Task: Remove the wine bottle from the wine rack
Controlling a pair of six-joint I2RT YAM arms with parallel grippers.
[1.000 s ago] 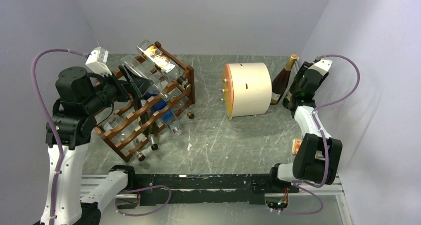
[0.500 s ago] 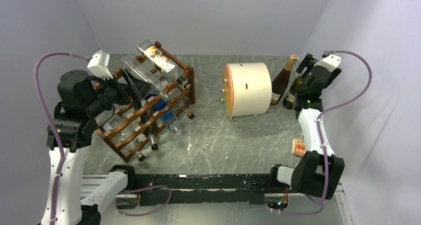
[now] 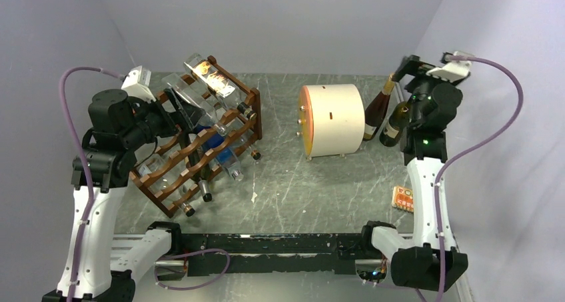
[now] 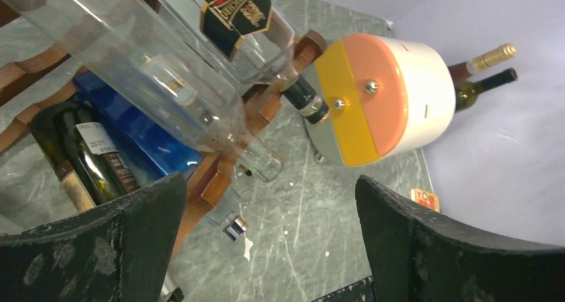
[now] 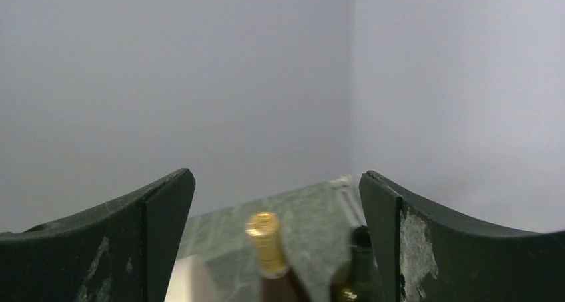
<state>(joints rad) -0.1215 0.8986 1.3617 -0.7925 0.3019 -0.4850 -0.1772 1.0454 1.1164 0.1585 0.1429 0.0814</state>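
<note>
The reddish-brown wine rack (image 3: 178, 161) stands tilted at the left and carries several bottles: clear ones (image 3: 212, 79) on top, a blue one (image 4: 136, 139) and a dark green wine bottle (image 4: 90, 157) lower down. My left gripper (image 3: 181, 115) hovers open over the rack's top left, touching nothing; the left wrist view looks past its fingers (image 4: 106, 249) onto the rack (image 4: 214, 182). Another dark green wine bottle (image 3: 393, 125) stands upright by the right wall beside a brown gold-capped bottle (image 3: 378, 109). My right gripper (image 3: 408, 67) hangs open above them, holding nothing, with both bottle tops (image 5: 266, 242) below its jaws.
A cream drum (image 3: 333, 120) with an orange-and-yellow face lies on its side between the rack and the standing bottles. A small orange card (image 3: 403, 197) lies near the right arm. Walls close in on the left, back and right.
My right gripper has opened, let go of the green bottle by the right wall and risen above it. The left arm has shifted slightly right, still open.
</note>
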